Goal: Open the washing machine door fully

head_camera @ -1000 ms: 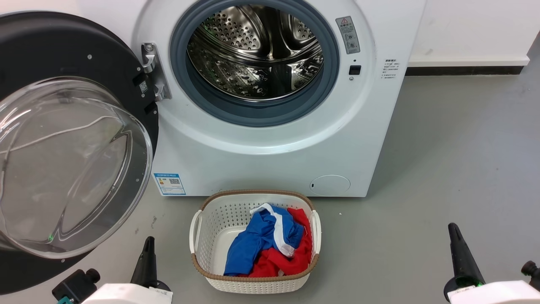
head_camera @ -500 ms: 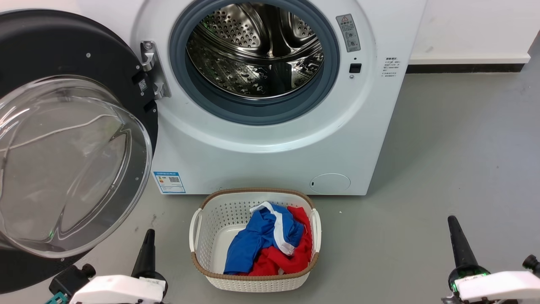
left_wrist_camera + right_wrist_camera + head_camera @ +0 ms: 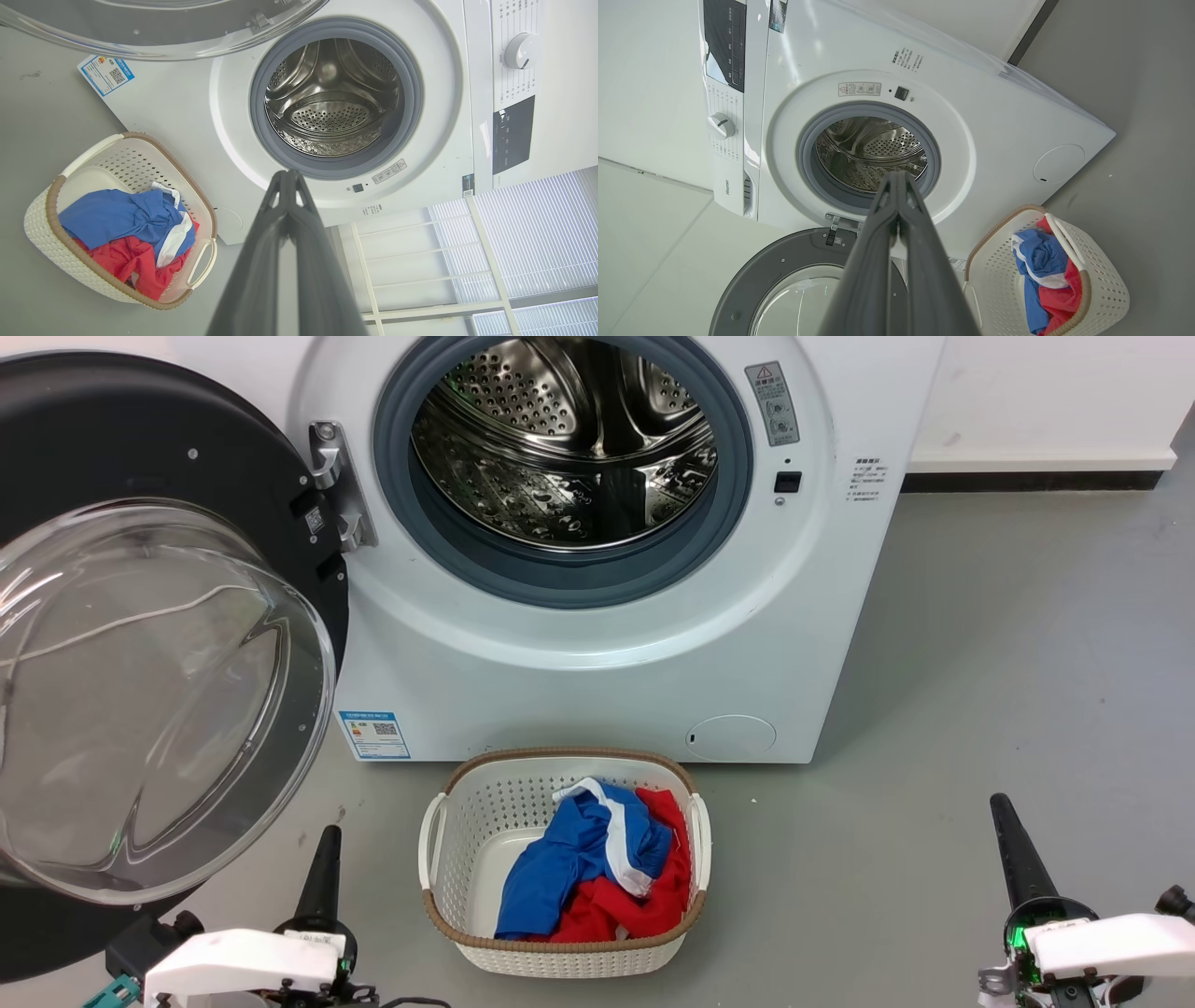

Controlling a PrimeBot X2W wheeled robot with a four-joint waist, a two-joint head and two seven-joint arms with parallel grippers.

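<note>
The washing machine door (image 3: 140,439) stands swung out to the left of the machine on its metal hinge (image 3: 331,485); its clear glass bowl (image 3: 159,700) bulges toward me. It also appears as the door (image 3: 163,28) along the top of the left wrist view and as the door (image 3: 784,261) at the bottom of the right wrist view. The steel drum (image 3: 560,439) is exposed. My left gripper (image 3: 329,835) is shut and empty, in the air, seen just right of the door's lower edge. My right gripper (image 3: 999,800) is shut and empty, far right. The left gripper (image 3: 287,173) and the right gripper (image 3: 899,175) both point toward the drum opening.
A white perforated laundry basket (image 3: 434,859) holding blue and red clothes (image 3: 588,877) sits on the grey floor right in front of the machine, between my two arms. Open grey floor (image 3: 980,644) lies to the machine's right.
Both grippers have crept a little forward toward the machine, more than the slight upward shift of the whole picture. The door has not moved against the machine.
</note>
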